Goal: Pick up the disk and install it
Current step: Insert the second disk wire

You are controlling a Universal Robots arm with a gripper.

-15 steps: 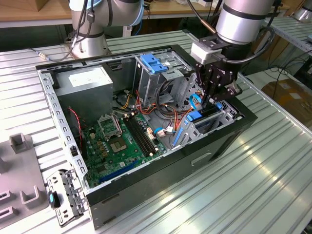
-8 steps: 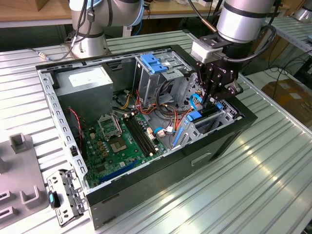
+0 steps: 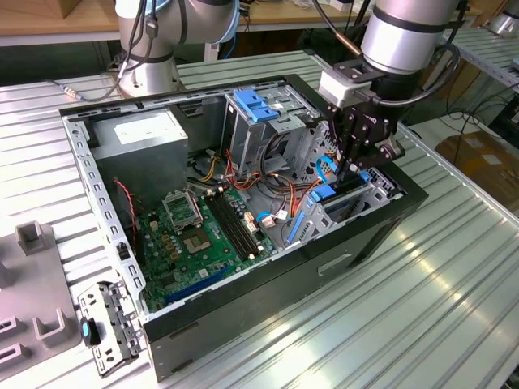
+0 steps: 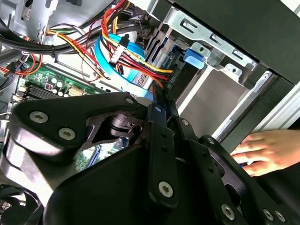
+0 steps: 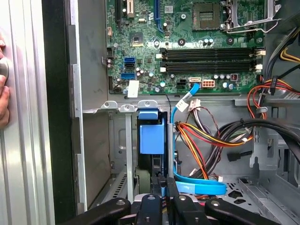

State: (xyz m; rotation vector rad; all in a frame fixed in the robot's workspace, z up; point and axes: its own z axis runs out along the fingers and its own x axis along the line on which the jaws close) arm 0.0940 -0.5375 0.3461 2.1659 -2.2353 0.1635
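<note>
In the exterior view, the gripper (image 3: 350, 166) hangs over the open computer case (image 3: 389, 215), down at the metal drive cage (image 3: 357, 198) that sits against the case's front wall. The disk (image 3: 345, 189) appears as a dark slab standing on edge in that cage, with its blue side rail (image 3: 323, 193) at the end nearest the motherboard (image 3: 199, 243). The fingers look drawn close together on the disk's upper edge. By the look of it, the disk has been lifted and is well into its slot, so pickup is done and only the last seating would remain.

In the second wrist view, the black fingers (image 4: 157, 140) lie nearly together, pointing toward the cage beside a bundle of coloured cables (image 4: 126, 56). A person's hand (image 4: 269, 150) rests outside the case wall.

In the first wrist view, the disk (image 5: 151, 161) stands in the cage slot, just beyond the motherboard's near edge, its blue rail tab (image 5: 152, 133) uppermost. The fingertips (image 5: 161, 187) meet narrowly on the disk's edge, shut together and pressing on it rather than gripping it. How deep it still has to travel cannot be judged from these pictures.
</note>
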